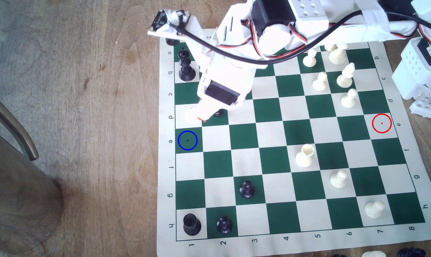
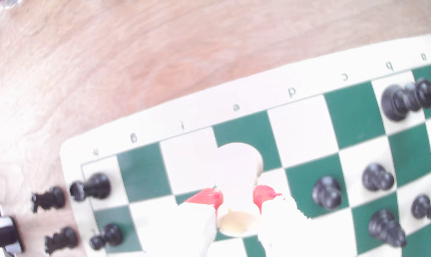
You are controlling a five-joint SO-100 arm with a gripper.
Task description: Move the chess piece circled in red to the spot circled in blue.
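Rook (image 2: 236, 178) sits upright, clamped between the red pads of the pincer (image 2: 237, 197), just short of the blue-ringed spot (image 1: 187, 140) toward file e.

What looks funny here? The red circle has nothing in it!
That is the odd bit. The red-ringed square is bare, and the gripper is shut on the cream rook, holding it near the board's lettered edge.
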